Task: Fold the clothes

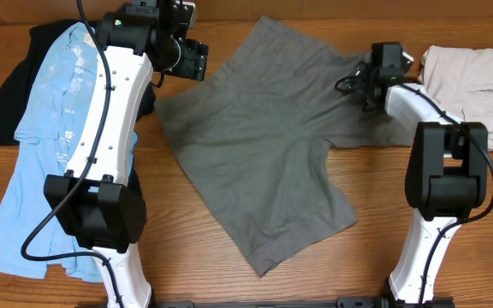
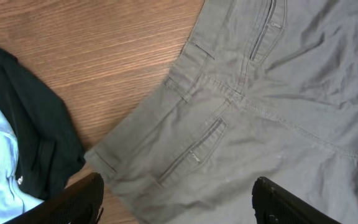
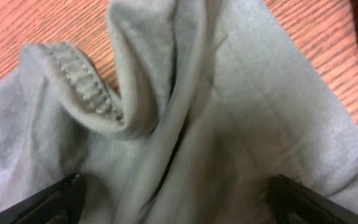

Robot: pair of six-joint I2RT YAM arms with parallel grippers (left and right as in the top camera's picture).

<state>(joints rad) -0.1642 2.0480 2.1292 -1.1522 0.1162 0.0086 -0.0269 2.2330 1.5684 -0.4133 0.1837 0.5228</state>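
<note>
Grey-olive cotton shorts (image 1: pixel 255 145): spread mid wooden table (image 1: pixel 195 248), long axis diagonal, waistband (image 2: pixel 166 93) far-left, one leg near, the other far-right. Right gripper (image 3: pixel 176 199): jaws wide apart, empty, straddling the bunched leg hem (image 3: pixel 73 81) directly beneath; judged the nearer arm. Left gripper (image 2: pixel 179 196): jaws apart, empty, above the waistband corner.

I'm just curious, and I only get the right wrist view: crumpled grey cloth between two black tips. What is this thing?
Observer: Grey-olive shorts, spread out nearly flat. You're at one leg's hem.
Operator: Is there anything else to fold?
Observer: A beige garment lies just to your right.
Operator: Where's the other arm?
Observer: The left arm hovers over the shorts' waistband corner, with its jaws open.
</note>
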